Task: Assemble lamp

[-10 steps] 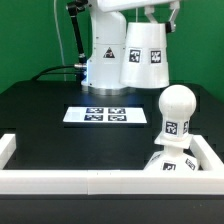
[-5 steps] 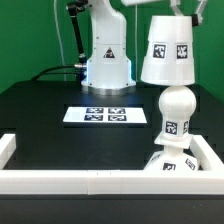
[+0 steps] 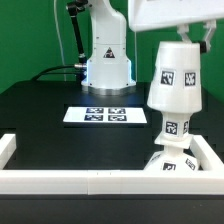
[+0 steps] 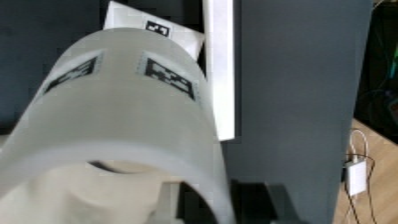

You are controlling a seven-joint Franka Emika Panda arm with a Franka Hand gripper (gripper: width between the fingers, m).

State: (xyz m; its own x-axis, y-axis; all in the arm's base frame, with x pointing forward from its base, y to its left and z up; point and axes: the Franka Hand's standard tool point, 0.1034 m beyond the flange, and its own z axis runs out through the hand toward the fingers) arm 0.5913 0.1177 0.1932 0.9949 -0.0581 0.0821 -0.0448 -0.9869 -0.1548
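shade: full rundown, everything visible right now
The shade is a white, plastic-looking tapered cup, narrow end up, wide open end down, roughly upright. Black-and-white square tags sit on its side wall. It hangs over the bulb, its rim already covering the bulb's top, so only the bulb's tagged lower part shows. The wrist view shows its hollow inside and two tags. The gripper holding its upper end is visible in the exterior view; its fingers show above the shade.

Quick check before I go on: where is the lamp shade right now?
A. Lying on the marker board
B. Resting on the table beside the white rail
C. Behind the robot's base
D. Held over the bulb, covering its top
D: in the exterior view the shade hangs over the bulb, hiding its top, with the base below.
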